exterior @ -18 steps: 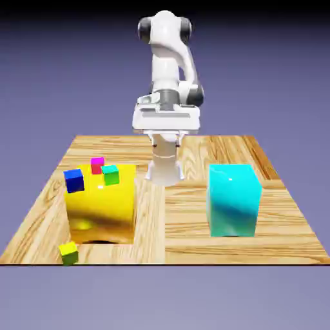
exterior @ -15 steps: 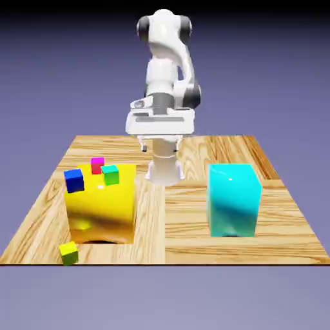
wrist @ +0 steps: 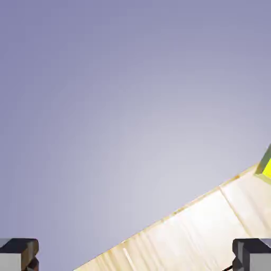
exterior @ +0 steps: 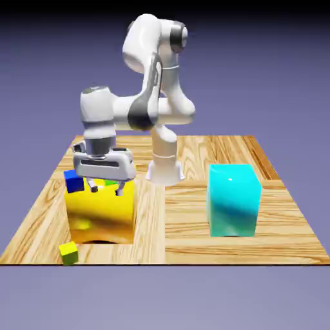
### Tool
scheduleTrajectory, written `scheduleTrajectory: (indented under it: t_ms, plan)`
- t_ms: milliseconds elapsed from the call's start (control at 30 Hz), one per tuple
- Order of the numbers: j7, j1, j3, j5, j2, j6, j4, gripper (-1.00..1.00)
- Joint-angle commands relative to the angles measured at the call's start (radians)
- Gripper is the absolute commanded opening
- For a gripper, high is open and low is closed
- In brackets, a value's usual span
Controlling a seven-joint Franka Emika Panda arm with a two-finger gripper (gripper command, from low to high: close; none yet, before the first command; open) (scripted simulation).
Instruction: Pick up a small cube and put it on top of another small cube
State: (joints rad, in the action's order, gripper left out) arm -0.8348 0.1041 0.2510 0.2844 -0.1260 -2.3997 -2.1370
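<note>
- Plain blue-violet backdrop all round; wooden plank table (exterior: 193, 238) as the only surface, some planks running near to far, others left to right.
- Two big blocks on the table: big yellow block (exterior: 103, 216) on the exterior view's left, big cyan block (exterior: 233, 200) on the right, well apart.
- Three tiny cubes in sight: small cube (exterior: 69, 253), yellow and lime-green; small blue cube (exterior: 73, 183) on the yellow block's top, left side; small green cube (exterior: 114, 187) also on that top, mostly hidden behind the hand. Further cubes under the hand: cannot tell.
- One white arm, one gripper (exterior: 106, 187), hanging low over the yellow block's top, pointing roughly down with a tilt.
- Pincer spread wide, nothing between the fingers; in the hand view both grey tips at the bottom corners, far apart, bare gap between.
- Small cube lying alone on the table at the near edge, just beside the yellow block's near-left corner, flat on one face, turned a little askew to the table edge; equal sides, so no long axis.
- Hand view: mostly backdrop, a slanted strip of pale wood at lower right, a yellow sliver at the right edge; which yellow thing, cannot tell.
</note>
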Motion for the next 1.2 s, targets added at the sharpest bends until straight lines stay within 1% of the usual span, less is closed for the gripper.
scheduleTrajectory:
  t_ms: [0, 700, 767, 867, 900, 933, 967, 1067, 1100, 1167]
  plan:
    - [-0.005, 0.004, 0.013, 0.015, -0.036, 0.033, 0.035, 0.0]
    - [-0.107, 0.128, 0.287, 0.326, -0.797, 0.73, 0.771, 0.0]
    - [-0.111, 0.132, 0.296, 0.335, -0.821, 0.752, 0.794, 0.0]
    - [-0.078, 0.104, 0.267, 0.375, -0.869, 0.621, 0.7, 0.0]
    - [-0.078, 0.104, 0.267, 0.375, -0.869, 0.621, 0.7, 0.0]
    - [-0.078, 0.104, 0.267, 0.375, -0.869, 0.621, 0.7, -1.0]
    - [-0.078, 0.104, 0.267, 0.375, -0.869, 0.621, 0.7, -1.0]
    - [-0.11, 0.132, 0.296, 0.336, -0.821, 0.752, 0.794, -1.0]
    - [-0.129, 0.16, 0.266, 0.304, -0.822, 0.758, 0.778, -1.0]
    - [-0.08, 0.169, 0.233, 0.217, -0.761, 0.787, 0.764, -1.0]
